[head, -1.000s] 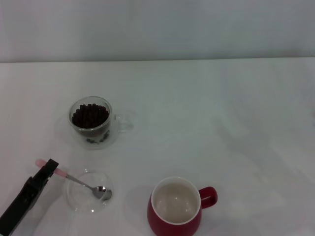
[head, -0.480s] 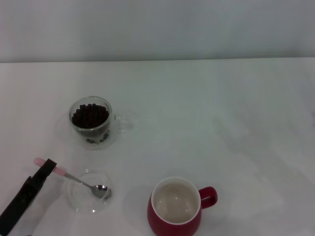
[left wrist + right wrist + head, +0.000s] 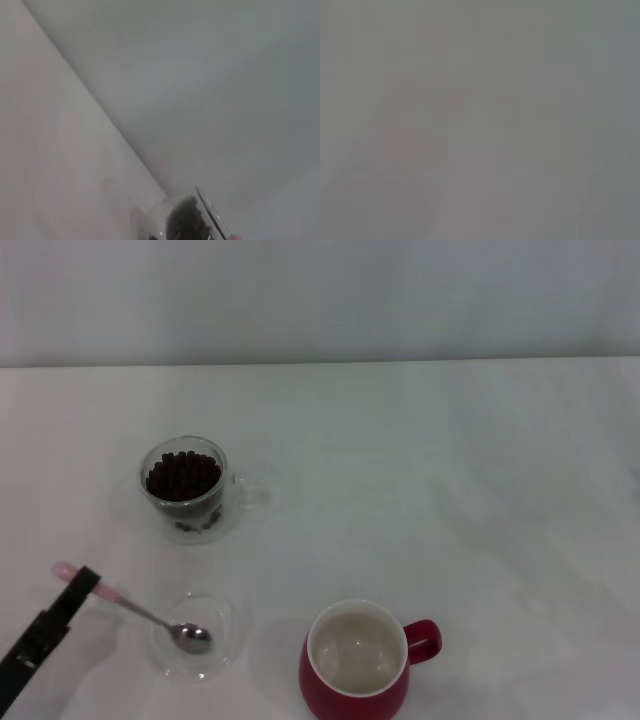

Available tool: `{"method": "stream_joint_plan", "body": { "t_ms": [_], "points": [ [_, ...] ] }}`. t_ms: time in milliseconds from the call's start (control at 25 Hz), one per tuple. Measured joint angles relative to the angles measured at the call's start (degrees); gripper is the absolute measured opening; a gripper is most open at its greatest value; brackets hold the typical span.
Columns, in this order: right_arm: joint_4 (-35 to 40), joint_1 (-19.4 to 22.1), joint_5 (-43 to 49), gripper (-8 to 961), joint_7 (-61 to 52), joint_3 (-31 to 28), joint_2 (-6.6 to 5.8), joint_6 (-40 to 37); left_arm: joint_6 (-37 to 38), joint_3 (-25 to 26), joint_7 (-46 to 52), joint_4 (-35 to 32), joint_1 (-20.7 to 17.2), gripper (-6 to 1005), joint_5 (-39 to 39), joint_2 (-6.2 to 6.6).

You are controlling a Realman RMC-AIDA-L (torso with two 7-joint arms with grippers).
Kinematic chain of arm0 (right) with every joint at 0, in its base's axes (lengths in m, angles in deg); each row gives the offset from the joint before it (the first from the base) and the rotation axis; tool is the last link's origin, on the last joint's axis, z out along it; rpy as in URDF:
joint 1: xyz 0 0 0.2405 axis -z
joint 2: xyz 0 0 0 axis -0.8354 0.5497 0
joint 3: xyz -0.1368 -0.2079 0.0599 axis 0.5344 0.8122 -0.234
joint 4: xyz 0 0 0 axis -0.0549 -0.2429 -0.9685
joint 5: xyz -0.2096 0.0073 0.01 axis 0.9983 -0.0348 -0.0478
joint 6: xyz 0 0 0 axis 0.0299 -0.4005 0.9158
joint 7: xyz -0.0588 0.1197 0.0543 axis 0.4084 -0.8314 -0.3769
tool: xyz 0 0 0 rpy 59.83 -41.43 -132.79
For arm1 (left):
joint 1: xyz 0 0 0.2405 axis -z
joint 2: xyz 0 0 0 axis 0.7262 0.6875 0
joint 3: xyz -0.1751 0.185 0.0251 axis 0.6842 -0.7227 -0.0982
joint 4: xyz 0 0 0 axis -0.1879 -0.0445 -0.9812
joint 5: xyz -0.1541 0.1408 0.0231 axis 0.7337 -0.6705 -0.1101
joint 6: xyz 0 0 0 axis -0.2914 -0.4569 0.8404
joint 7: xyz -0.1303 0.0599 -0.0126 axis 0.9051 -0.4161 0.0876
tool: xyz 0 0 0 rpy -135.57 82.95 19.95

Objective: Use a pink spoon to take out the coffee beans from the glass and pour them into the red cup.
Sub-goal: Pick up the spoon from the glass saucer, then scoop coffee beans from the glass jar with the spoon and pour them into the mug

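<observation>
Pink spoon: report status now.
Left hand shut on pink spoon handle, bowl over glass dish. Coffee beans in glass; red cup empty. Right hand out of view.

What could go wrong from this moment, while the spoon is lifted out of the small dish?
The left end effector grips only the far handle end of the pink spoon, so it may pivot or slip. Its bowl sits in the light glass dish, which could be dragged. The glass is heaped with coffee beans; scooping may spill some.
</observation>
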Motion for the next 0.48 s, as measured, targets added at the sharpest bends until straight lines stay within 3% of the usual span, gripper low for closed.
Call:
{"method": "stream_joint_plan", "body": {
  "t_ms": [280,480],
  "points": [
    [0.05,-0.02,-0.18,691,0.00,0.00,0.12,-0.23,2.48,-0.55,0.58,-8.23,-5.03,124,-0.03,0.13],
    [0.05,-0.06,-0.23,691,0.71,0.00,0.39,-0.71,4.37,-3.51,1.62,-16.14,-5.82,125,-0.34,0.98]
  ]
}}
